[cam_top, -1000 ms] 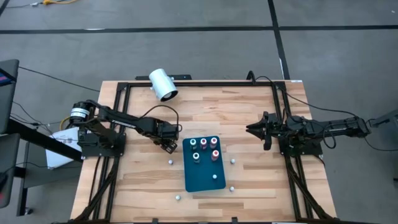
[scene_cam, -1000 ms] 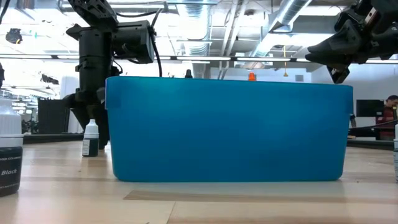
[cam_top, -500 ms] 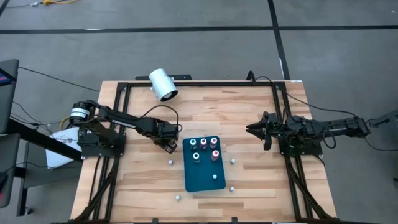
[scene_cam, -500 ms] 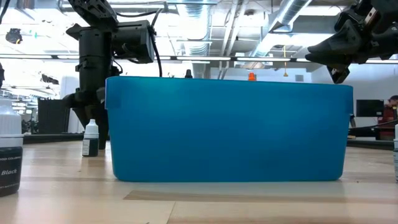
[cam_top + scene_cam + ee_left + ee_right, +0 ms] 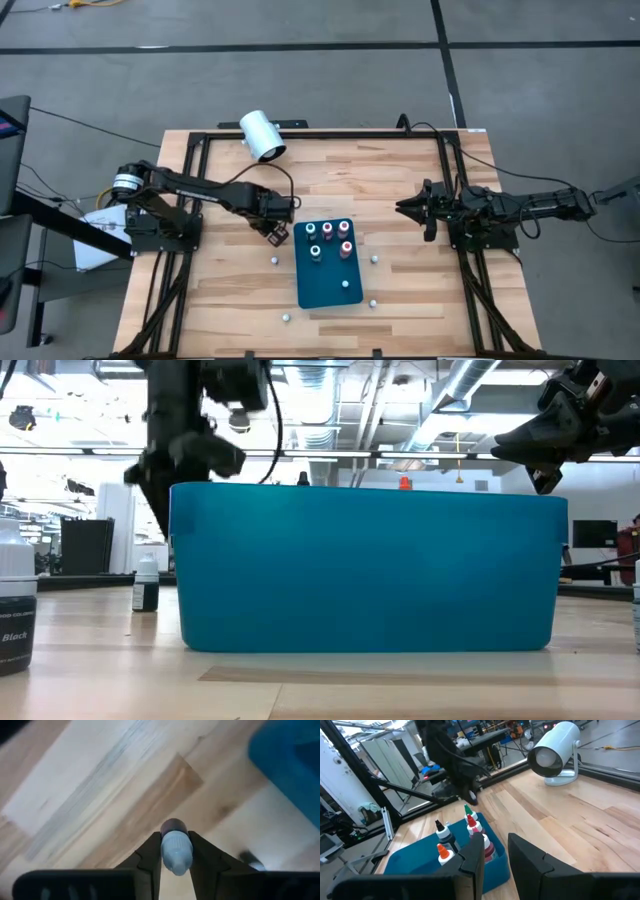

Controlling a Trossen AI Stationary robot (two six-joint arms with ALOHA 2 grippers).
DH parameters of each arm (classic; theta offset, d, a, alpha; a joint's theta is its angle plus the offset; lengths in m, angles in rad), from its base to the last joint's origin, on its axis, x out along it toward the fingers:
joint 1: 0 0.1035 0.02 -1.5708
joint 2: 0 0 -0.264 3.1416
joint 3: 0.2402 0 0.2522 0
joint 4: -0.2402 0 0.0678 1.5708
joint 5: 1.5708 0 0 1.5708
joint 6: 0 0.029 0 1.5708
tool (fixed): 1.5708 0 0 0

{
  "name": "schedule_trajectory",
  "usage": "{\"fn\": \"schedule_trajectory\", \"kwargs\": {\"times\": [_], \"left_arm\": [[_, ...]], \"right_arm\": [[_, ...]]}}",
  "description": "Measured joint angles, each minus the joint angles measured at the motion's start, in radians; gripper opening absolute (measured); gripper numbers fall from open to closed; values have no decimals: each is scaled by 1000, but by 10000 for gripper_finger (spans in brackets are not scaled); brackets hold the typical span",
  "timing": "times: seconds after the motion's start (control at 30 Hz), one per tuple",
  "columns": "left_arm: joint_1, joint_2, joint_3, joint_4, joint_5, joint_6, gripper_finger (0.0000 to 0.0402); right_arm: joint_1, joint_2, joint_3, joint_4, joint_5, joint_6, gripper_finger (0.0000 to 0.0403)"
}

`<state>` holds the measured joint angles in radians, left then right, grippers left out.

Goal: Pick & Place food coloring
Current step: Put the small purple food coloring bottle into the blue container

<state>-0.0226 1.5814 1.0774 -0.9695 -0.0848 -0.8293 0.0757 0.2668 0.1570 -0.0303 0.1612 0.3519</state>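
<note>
Teal against the pale wood, the bin stood at the middle of the table (image 5: 400, 180) with five small food coloring bottles (image 5: 330, 239) standing in its far half, while several small white-topped bottles (image 5: 374, 260) sat scattered on the boards around it. The left gripper (image 5: 277, 232) hung just beside the bin's far left corner, above the wood, and its wrist view showed the fingers (image 5: 150, 852) pinched on either side of a dark bottle (image 5: 175, 851) with a pale top, held clear of the table. Another dark bottle (image 5: 146, 582) stood on the table in the low view, on the far left side of the bin. The right gripper (image 5: 412, 208) waited well apart over the right side of the table, fingers set narrowly with a gap between them and nothing in it. The step in hand looked like carrying the gripped bottle across to the bin. To do it well, the left arm would want to keep the bottle high enough to pass the bin's edge, bring it over a bare spot away from the standing bottles, lower it upright until its base met the bin's floor, and only then let go, since such a narrow bottle would topple easily if released tilted or nudged a neighbour.
</note>
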Motion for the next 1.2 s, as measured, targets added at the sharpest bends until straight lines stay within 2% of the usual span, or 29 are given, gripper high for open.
{"fn": "schedule_trajectory", "kwargs": {"times": [0.2, 0.4, 0.57, 0.77, 0.97, 1.2], "left_arm": [[-69, 0, 191, -184, -33, -12, 70], [-172, 0, 355, -189, -36, -71, 71], [-273, 0, 441, -179, -77, -166, 72], [-367, 8, 466, -52, -116, -240, 72], [-412, 27, 468, 93, -152, -252, 72], [-423, 118, 466, 184, -101, -233, 65]], "right_arm": [[0, 0, 0, -2, 0, 0, 75], [0, 0, 0, -3, 0, 0, 75], [0, 0, 0, -3, 0, 0, 75], [0, 0, 0, -2, 0, 0, 75], [0, 0, 0, -2, 1, 15, 75], [0, 0, 0, -10, -1, 49, 75]]}}
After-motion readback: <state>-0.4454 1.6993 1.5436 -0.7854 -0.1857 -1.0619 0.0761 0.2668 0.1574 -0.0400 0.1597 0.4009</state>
